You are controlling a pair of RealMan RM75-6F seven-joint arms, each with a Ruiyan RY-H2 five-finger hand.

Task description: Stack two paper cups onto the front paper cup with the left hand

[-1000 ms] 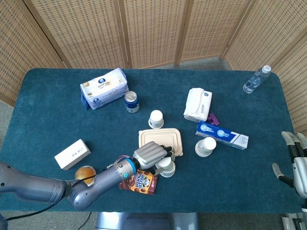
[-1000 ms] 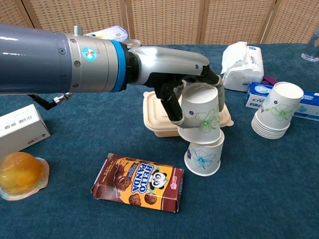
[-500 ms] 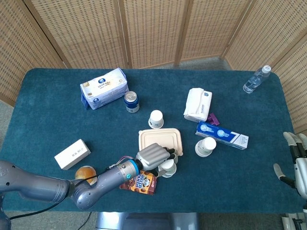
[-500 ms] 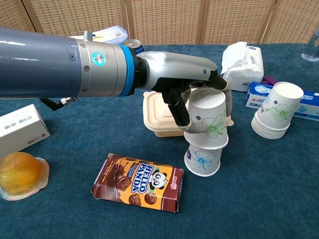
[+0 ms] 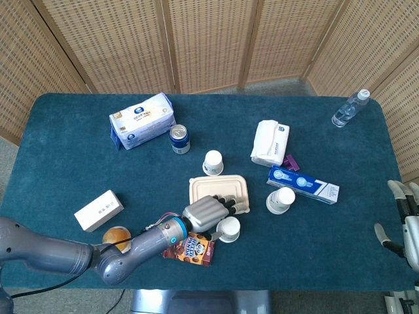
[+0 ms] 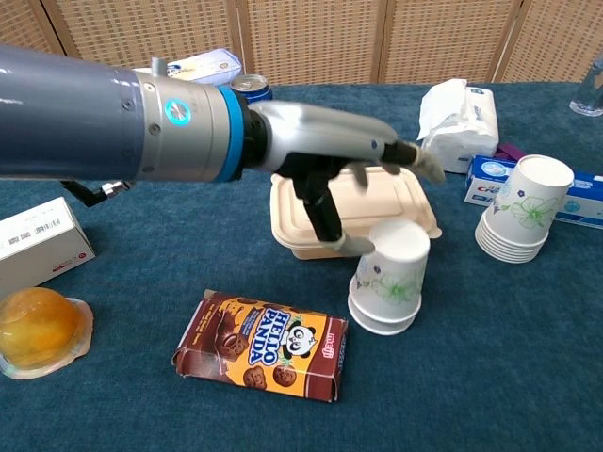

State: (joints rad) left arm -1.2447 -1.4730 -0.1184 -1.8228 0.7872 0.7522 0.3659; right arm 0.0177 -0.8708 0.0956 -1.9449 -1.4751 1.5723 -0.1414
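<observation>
**Cups nested, left hand spread above them**

Right hand is cut off at the head view's edge; I see pale fingers apart with nothing in them, and the chest view misses it altogether. How many cups sit in the front stack I cannot count; I make out a doubled rim at its base. The forearm hides part of the table behind it in the chest view.

Blue cloth covers the table, with wicker screens behind.

My left hand is released, fingers extended over the clamshell box, thumb hanging down just beside the stack's upper edge; whether it touches I cannot tell. The stack stands upside down in front of the box, near the biscuit box. Another stack of cups leans at the right, and a single cup stands behind the clamshell.
</observation>
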